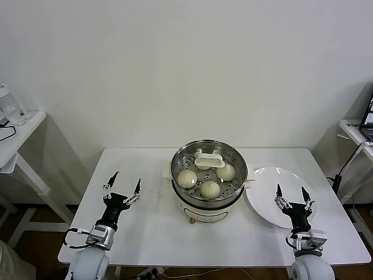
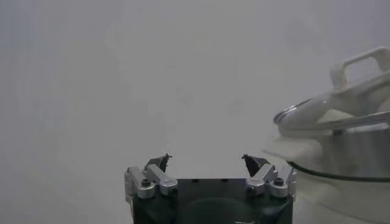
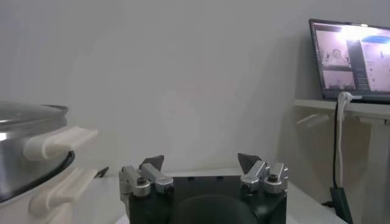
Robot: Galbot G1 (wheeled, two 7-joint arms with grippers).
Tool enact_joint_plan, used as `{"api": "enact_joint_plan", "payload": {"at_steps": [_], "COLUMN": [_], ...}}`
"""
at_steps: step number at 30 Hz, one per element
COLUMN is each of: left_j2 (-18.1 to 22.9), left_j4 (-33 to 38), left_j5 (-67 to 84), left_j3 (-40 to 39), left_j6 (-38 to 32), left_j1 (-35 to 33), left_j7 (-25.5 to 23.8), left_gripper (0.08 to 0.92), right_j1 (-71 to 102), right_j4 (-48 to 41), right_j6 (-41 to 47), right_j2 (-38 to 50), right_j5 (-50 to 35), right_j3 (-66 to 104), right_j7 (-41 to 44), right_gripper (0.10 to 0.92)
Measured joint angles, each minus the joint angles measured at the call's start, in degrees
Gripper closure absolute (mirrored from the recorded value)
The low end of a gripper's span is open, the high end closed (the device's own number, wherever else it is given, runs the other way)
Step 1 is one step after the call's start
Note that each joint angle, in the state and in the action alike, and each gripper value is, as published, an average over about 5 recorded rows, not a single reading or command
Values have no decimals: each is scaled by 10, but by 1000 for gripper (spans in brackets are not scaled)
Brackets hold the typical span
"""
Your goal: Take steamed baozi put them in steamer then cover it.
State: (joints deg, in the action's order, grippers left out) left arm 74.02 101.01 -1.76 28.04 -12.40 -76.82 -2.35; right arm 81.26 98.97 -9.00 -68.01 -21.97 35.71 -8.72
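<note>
both hands released: left hand [image 1: 122, 186] and right hand [image 1: 293, 194] flank covered steamer [image 1: 208, 172], table margins bare.

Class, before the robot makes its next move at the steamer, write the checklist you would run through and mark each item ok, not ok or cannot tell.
1. Baozi inside the steamer: ok for three seen through the glass; a fourth: cannot tell, hidden under the handle.
2. Cover on the steamer: ok, it sits on the rim.
3. Plate cleared of buns: ok, none on it.
4. Left hand free: ok, open, holding nothing, above the table.
5. Right hand free: ok, open, holding nothing, over the plate.
</note>
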Motion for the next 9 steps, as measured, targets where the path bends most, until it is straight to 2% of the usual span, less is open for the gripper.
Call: {"api": "enact_joint_plan", "payload": {"at_steps": [9], "left_j2": [4], "left_j4": [-11], "left_j5": [0], "left_j3": [5], "left_j6": [-24], "left_j1": [-11], "left_j7": [0], "left_gripper": [177], "right_j1": [7], "right_j4": [-3], "right_j6": [-3], "right_j2": [-2], "right_j5": [2], "right_j3": [-1], "right_j7": [1], "right_gripper": [203]}}
